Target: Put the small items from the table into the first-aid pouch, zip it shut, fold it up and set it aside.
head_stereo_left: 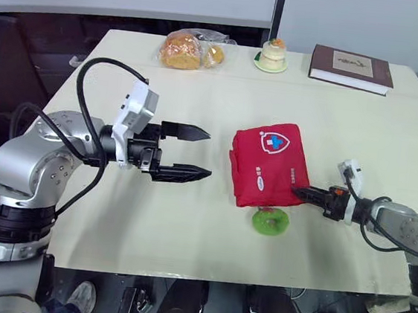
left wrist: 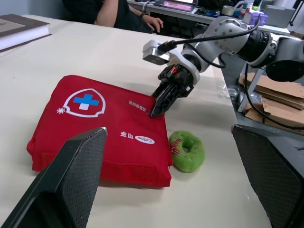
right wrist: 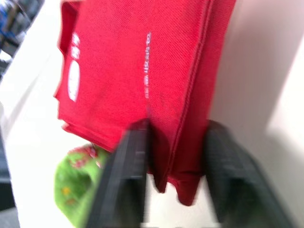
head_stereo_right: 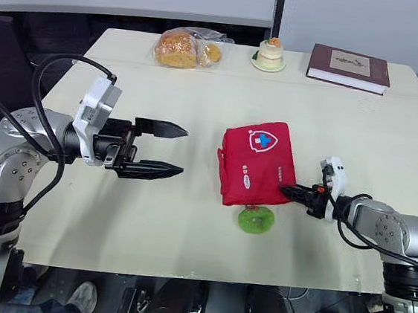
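The red first-aid pouch [head_stereo_left: 268,163] lies folded near the middle of the table, its white-and-blue cross badge facing up. A green plush ring [head_stereo_left: 270,220] rests on the table against the pouch's near edge. My right gripper [head_stereo_left: 300,190] is at the pouch's near right corner. In the right wrist view its fingers [right wrist: 128,161] sit on either side of the pouch's edge [right wrist: 142,61], pinching the fabric. My left gripper [head_stereo_left: 194,153] hovers open to the left of the pouch, a short gap away, with nothing between its fingers [left wrist: 71,175].
Along the table's far edge sit a bag of bread [head_stereo_left: 183,49], a small cake on a plate [head_stereo_left: 271,56] and a brown book [head_stereo_left: 351,68]. A person [left wrist: 123,14] sits beyond the table's right side, near cardboard boxes [left wrist: 270,92].
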Tool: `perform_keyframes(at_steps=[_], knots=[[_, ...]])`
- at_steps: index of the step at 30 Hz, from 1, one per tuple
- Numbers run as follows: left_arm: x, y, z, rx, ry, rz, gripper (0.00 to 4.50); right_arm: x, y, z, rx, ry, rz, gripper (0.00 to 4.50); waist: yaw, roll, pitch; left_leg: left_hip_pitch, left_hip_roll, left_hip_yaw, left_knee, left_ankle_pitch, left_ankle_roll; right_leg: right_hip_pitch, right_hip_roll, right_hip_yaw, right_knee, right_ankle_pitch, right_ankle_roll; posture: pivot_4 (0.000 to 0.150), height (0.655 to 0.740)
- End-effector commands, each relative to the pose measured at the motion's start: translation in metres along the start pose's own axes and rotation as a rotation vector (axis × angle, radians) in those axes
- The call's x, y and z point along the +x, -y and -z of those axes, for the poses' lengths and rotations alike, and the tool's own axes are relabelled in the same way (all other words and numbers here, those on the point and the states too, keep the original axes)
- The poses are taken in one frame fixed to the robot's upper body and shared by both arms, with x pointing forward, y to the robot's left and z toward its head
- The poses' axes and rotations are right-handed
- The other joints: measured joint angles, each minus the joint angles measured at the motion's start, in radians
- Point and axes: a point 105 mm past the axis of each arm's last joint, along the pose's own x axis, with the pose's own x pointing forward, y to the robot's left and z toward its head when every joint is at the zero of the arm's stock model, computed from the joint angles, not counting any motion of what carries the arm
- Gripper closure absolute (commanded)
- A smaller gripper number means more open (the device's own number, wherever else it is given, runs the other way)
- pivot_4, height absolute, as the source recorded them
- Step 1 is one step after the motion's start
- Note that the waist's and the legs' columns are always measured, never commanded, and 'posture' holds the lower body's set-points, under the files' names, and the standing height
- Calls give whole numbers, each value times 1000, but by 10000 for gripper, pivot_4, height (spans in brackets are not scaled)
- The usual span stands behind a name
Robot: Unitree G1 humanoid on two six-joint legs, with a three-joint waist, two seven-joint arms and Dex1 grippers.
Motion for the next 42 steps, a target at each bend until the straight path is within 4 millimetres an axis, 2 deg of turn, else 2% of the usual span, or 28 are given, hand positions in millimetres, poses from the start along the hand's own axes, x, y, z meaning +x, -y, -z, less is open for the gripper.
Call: perform_keyframes(at_steps=[1,5,9,12,14,17,22,25,29,30,33,34,35,36,37,41,42], knots=[[-1,-3,-13,66,44,-44,0,-8,12,-44,15,219,85,44692,-3,0,0,0,0,0,0,0,0,0,0,0,0,0,0,1500,7289],[0,-13,-20,95,72,-91,0,-20,48,-99,84,556,354,44692,-6,1,1,-1,0,1,0,0,0,-1,0,1,0,0,0,1500,7289],[2,-24,-35,124,135,-136,0,-32,68,-128,247,828,530,44692,-7,2,2,-3,-1,0,0,3,-5,-3,-1,1,1,0,0,1500,7289],[4,-29,-41,132,160,-156,0,-37,79,-134,356,934,595,44692,-15,2,2,-3,-1,1,-2,3,-5,-4,-1,1,1,0,0,1500,7289],[6,-35,-42,149,165,-172,0,-46,97,-139,545,1085,671,44692,-18,3,2,-4,-1,2,-2,3,-5,-6,-1,3,2,0,0,1500,7289],[8,-39,-42,154,163,-173,0,-43,111,-140,699,1172,721,44692,-24,6,4,-5,-1,4,-2,3,-6,-8,-1,5,4,1,0,1500,7289],[9,-41,-40,161,166,-171,0,-38,130,-122,847,1244,793,44692,-38,7,5,-4,-1,4,-3,3,-6,-8,0,5,5,0,0,1500,7289],[7,-40,-38,164,156,-173,0,-23,125,-115,825,1193,757,44692,-41,7,5,-5,0,4,-3,3,-5,-8,-1,5,4,1,0,1500,7289],[5,-38,-36,159,157,-179,0,-7,102,-111,666,1087,644,29424,-44,7,5,-5,0,4,-3,3,-5,-8,-1,6,5,1,0,1500,7289],[4,-38,-35,156,156,-182,0,-9,94,-108,599,1057,620,24244,-44,8,5,-5,0,4,-3,3,-5,-9,-1,6,5,1,0,1500,7289],[1,-37,-28,145,149,-201,0,-18,71,-95,427,973,559,14346,-42,9,5,-5,0,4,-3,3,-5,-9,-1,6,5,1,0,1500,7289],[0,-36,-25,138,146,-209,0,-23,63,-89,332,929,548,11099,-41,8,5,-5,0,3,-3,2,-3,-9,-1,5,5,0,0,1500,7289],[0,-36,-21,132,139,-218,0,-27,53,-83,218,880,534,4960,-40,9,5,-5,0,3,-3,1,-3,-9,-1,5,5,0,0,1500,7289],[-1,-35,-15,124,127,-227,0,-30,43,-76,104,829,520,2379,-37,9,5,-5,0,3,-3,1,-3,-9,-1,5,5,0,0,1500,7289],[-2,-34,-8,112,113,-239,0,-34,35,-69,9,784,502,562,-37,9,5,-5,0,3,-3,1,-2,-9,-1,5,4,0,0,1500,7289],[-5,-35,16,62,82,-315,0,-52,11,-50,-248,660,417,562,-41,8,6,-5,0,5,-3,0,-1,-9,-1,6,4,0,1,1500,7289],[-7,-33,25,43,76,-341,0,-57,4,-42,-399,583,386,562,-41,9,5,-4,0,5,-3,0,-1,-9,0,7,4,0,1,1500,7289]])
